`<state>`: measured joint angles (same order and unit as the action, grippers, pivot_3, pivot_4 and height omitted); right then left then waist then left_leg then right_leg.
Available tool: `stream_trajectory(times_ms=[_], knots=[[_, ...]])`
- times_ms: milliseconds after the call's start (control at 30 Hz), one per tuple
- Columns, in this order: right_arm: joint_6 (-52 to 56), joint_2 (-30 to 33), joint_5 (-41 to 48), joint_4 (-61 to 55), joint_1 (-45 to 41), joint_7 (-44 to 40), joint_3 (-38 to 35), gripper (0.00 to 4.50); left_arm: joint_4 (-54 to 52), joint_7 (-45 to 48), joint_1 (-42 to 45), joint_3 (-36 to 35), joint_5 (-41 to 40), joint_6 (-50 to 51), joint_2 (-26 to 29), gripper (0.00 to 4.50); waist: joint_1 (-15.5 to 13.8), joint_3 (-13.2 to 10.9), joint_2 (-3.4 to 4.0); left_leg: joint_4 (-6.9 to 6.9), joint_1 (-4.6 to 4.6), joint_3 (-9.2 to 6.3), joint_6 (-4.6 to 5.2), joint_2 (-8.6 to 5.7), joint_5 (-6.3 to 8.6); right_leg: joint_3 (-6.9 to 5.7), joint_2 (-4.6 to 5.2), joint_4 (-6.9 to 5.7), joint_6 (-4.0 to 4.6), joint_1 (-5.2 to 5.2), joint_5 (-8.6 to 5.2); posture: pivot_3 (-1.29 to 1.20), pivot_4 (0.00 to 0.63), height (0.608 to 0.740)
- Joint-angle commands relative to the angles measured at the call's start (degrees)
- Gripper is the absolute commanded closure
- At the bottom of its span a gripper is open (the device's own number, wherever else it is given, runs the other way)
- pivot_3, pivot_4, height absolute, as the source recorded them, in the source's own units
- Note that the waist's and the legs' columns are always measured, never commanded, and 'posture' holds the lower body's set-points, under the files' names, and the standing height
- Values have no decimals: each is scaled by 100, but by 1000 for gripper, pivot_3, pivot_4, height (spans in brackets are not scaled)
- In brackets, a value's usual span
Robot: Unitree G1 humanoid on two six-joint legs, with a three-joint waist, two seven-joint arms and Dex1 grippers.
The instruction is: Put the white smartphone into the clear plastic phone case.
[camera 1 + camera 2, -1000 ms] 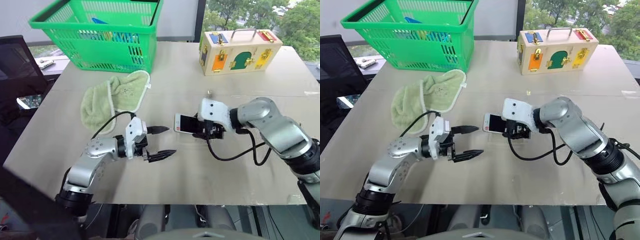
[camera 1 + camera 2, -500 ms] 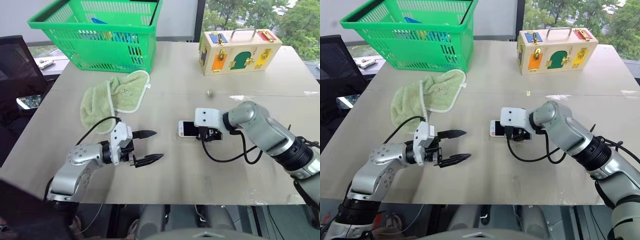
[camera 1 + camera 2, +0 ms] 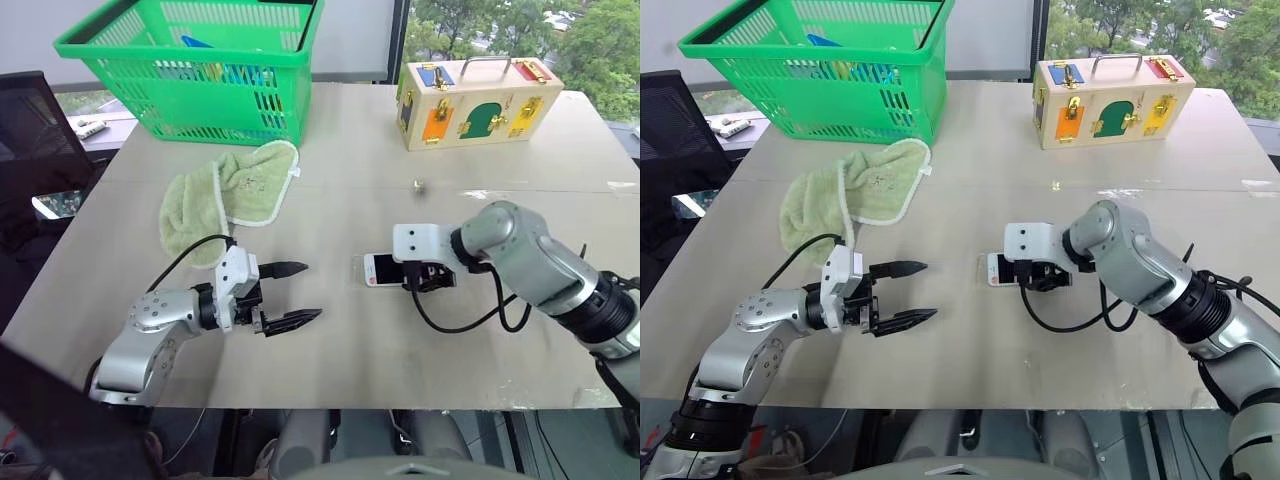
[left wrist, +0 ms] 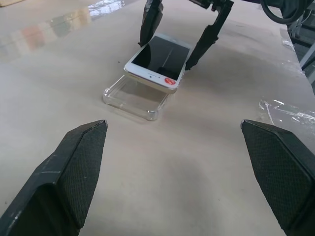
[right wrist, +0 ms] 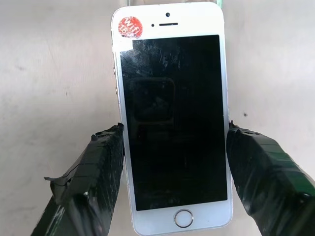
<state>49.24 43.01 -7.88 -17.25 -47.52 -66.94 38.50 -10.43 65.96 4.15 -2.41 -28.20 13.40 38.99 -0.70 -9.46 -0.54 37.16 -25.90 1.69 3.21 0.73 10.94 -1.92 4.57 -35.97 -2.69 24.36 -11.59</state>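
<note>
Right gripper (image 5: 172, 182) holds white smartphone (image 4: 158, 62) over clear plastic phone case (image 4: 133, 98)

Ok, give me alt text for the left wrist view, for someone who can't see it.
A white smartphone, screen up, is held between the right gripper's jaws, tilted, with its near end resting over a clear plastic phone case on a beige table. The left gripper's jaws stand wide open in the foreground, short of both.

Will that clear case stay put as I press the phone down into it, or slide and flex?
The clear plastic phone case looks thin and light, lying loose on the smooth table, so it may well slide. Its shallow walls will probably flex. The white smartphone, tilted over it in the right gripper, looks rigid.
</note>
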Motion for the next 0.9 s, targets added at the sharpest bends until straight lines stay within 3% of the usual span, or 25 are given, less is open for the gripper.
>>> stream_trajectory(times_ms=[33,900], knots=[[138,88,-130,-201,-117,-77,52,1627,-26,2,-4,-60,7,-121,-6,0,2,0,0,0,-1,0,-6,0,3,0,1,0,0,0,0,0,150,740],[106,-208,-293,596,-186,-34,178,1627,-12,-91,-107,21,62,-244,-91,0,26,2,-2,1,5,2,-8,0,4,1,-4,-3,0,-1,0,0,150,740]])
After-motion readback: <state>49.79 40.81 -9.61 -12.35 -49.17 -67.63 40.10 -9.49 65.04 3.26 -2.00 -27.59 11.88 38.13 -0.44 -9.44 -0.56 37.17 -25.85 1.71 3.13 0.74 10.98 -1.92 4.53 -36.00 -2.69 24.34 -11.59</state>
